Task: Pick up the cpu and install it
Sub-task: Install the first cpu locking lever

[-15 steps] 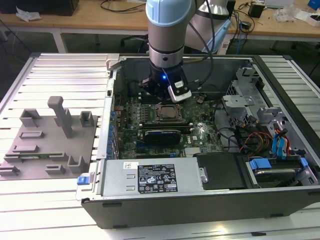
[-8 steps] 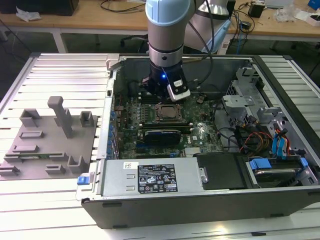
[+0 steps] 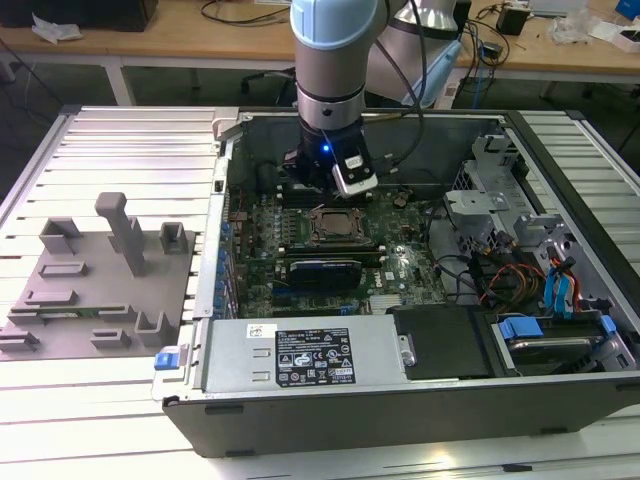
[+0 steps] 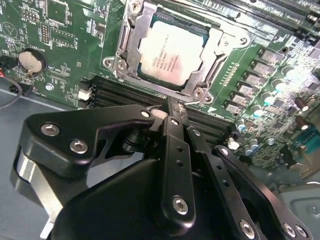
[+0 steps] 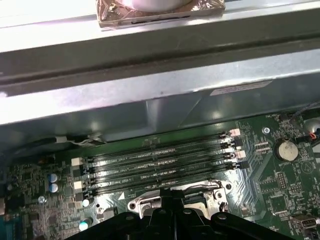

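Over at the exterior view's left, a grey fixture plate with upright blocks lies on the ribbed metal counter, near its left edge and just beside the open computer case. Moving rightward, the case takes up most of the counter, with a silver power supply box along its near side and the green motherboard lying flat inside. The arm comes down over the board from the far side, and the gripper hangs just above the far edge of the socket frame, close to the board but apart from it as far as I can see. The cpu sits flat in that socket, its pale metal top showing inside the open metal frame in the second wrist view. There the black fingers look drawn together, tips meeting or nearly so, with nothing between them, and they point at the strip of memory slots beside the socket. The same long slots run across the first wrist view under the grey wall of the case, with a coin cell off to one side. Further right in the exterior view, drive cages and blue and orange cables fill the case's right end.
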Motion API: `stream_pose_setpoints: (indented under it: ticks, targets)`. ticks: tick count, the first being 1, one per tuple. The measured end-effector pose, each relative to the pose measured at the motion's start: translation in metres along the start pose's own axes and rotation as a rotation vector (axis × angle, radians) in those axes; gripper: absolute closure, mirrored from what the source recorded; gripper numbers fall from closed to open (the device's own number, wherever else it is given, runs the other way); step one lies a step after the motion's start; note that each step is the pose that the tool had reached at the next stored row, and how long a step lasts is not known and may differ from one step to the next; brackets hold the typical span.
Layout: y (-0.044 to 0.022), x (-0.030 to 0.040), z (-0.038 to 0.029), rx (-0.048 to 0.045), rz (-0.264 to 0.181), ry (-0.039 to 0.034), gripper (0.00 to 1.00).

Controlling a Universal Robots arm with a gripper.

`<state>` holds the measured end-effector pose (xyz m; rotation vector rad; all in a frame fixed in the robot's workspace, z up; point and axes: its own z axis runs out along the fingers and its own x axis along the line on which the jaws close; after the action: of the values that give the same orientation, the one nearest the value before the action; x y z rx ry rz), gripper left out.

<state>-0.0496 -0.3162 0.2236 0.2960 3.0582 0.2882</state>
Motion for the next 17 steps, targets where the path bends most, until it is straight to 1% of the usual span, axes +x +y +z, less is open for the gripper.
stream_pose_setpoints:
  ticks: [2, 6, 8, 9, 10, 14, 17]
  targets:
    - [0.0001, -0.0001, 0.0013, 0.0002, 0.015, -0.0029, 0.89]
    - [0.0001, -0.0001, 0.0012, -0.0033, 0.017, -0.0024, 0.89]
    - [0.0004, -0.0001, -0.0004, -0.0162, 0.018, 0.0, 0.89]
    - [0.0005, -0.0002, -0.0005, -0.0274, 0.018, 0.0023, 0.89]
    - [0.0005, -0.0002, -0.0005, -0.0314, 0.019, 0.003, 0.89]
    - [0.0024, -0.0049, 0.0001, -0.0316, 0.019, 0.0031, 0.89]
    - [0.005, -0.0051, 0.0006, -0.0335, 0.019, 0.0035, 0.89]
